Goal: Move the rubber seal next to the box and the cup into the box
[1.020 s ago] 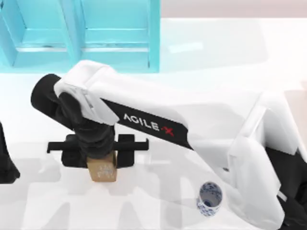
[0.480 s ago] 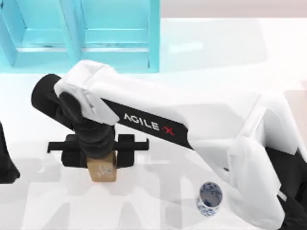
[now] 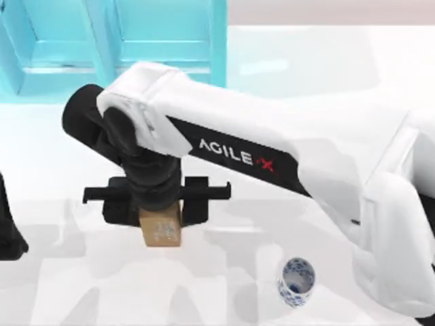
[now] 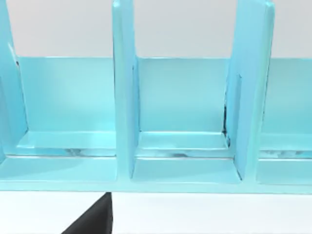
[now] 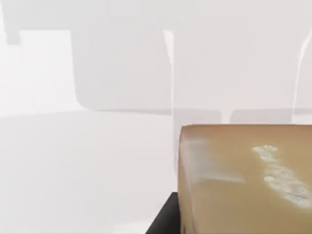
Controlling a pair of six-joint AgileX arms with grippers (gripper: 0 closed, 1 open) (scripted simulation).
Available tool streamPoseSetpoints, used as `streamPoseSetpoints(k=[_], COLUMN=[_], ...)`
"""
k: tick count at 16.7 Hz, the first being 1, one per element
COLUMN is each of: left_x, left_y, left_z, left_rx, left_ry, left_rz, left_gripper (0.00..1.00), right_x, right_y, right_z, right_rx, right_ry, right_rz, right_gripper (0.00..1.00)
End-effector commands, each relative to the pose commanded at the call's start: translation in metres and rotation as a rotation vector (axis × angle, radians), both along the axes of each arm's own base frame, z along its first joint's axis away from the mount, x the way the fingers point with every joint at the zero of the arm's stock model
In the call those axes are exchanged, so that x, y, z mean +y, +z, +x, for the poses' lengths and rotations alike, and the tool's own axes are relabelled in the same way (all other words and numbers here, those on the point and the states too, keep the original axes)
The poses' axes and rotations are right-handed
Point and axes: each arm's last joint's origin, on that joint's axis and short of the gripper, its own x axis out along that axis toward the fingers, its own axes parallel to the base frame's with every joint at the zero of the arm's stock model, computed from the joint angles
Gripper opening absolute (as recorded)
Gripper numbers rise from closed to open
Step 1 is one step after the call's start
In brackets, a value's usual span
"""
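Cup (image 3: 297, 281) at lower right of top view, standing upright on table (image 3: 340, 81), untouched. Rubber seal (image 3: 161, 229) lower-left of centre, tan block under right gripper (image 3: 158, 204) — fingers closed on its sides, mottled face up; whether lifted off table, cannot tell. Grip from above likely leaves seal free to travel. Left arm (image 3: 8, 227) parked at left edge; its fingers cannot tell. Box (image 3: 122, 47) across upper left, turquoise dividers upright — bare white surface between seal and box front, open room for set-down.
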Motion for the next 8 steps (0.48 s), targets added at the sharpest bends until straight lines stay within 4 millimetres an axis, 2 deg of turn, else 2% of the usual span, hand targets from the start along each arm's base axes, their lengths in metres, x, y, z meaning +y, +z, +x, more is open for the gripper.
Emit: streamPoseSetpoints(k=[4,6,8], left_x=[0.0,0.0,0.0], left_y=[0.0,0.0,0.0], left_z=[0.0,0.0,0.0], left_rx=[0.0,0.0,0.0], left_ry=[0.0,0.0,0.0], left_rz=[0.0,0.0,0.0], left_gripper=[1.0,1.0,1.0], right_x=[-0.048,-0.066,-0.075], right_y=[0.056,0.067,0.072], right_z=[-0.003,-0.006,-0.007], right_rx=[-0.014,-0.006,-0.002], right_ry=[0.0,0.001,0.002], right_rz=[0.018,0.008,0.003], right_gripper=[0.0,0.0,0.0])
